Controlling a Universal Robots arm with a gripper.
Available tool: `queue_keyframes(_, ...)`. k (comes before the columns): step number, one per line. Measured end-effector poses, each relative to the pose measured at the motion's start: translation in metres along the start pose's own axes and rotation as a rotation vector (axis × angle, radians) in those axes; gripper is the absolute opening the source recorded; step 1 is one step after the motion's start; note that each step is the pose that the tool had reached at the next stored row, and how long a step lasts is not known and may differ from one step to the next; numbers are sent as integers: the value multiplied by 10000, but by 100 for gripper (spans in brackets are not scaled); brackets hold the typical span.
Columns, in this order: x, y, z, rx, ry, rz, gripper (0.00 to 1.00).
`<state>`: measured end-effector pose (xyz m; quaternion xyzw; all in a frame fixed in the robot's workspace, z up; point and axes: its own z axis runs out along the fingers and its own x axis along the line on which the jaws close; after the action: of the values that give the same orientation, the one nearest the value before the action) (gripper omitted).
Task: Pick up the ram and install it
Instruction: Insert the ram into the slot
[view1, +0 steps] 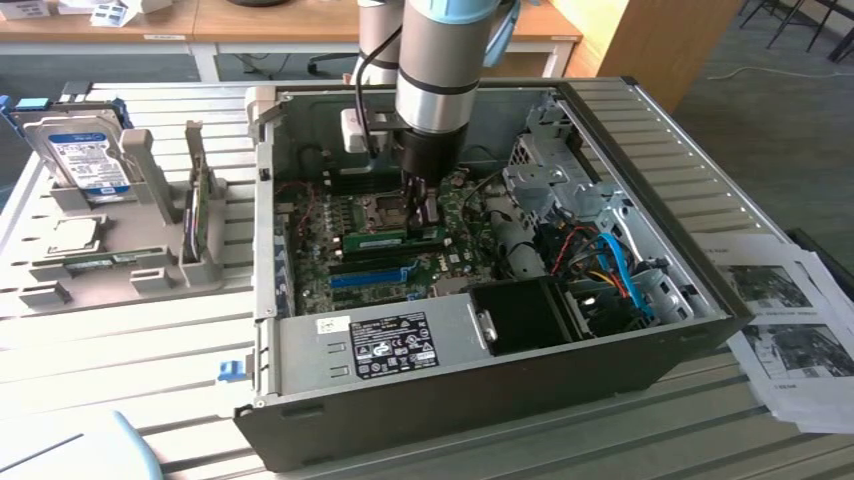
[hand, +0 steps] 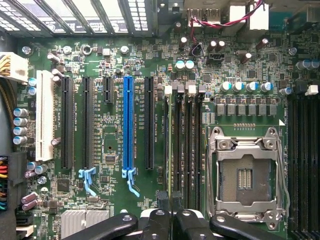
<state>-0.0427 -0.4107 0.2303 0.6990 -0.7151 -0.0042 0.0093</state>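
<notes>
Green ram sits clamped in our hand, edge-on at a black slot beside the socket. Pickup done; we judge seating unfinished.

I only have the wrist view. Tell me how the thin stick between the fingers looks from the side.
Observer: In the exterior view the ram is a green board, lengthwise and low over the motherboard. I cannot tell if it is seated.
Operator: Report where the fingers grip it.
Observer: The fingers hold it near its end toward the exterior view's right.
Operator: Describe the arm.
Observer: The arm stands roughly upright over the open case.
Operator: Say what is outside the case.
Observer: A hard drive stands in a grey rack to the exterior view's left.
</notes>
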Motion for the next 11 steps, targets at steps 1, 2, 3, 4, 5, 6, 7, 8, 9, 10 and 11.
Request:
queue_keyframes(1,0,0,0,0,1,0,11)
queue_keyframes(2,0,0,0,0,1,0,11)
queue_keyframes(3,0,0,0,0,1,0,11)
queue_keyframes(4,0,0,4,2,-2,0,11)
queue_keyframes(5,0,0,6,2,-2,0,11)
queue_keyframes(6,0,0,6,2,-1,0,11)
queue_keyframes(7,0,0,6,1,-1,0,11)
queue_keyframes(8,0,0,6,1,0,0,11)
queue_keyframes(9,0,0,6,1,0,0,11)
queue_keyframes(10,0,0,6,1,0,0,11)
queue_keyframes(11,-2,0,8,2,0,0,11)
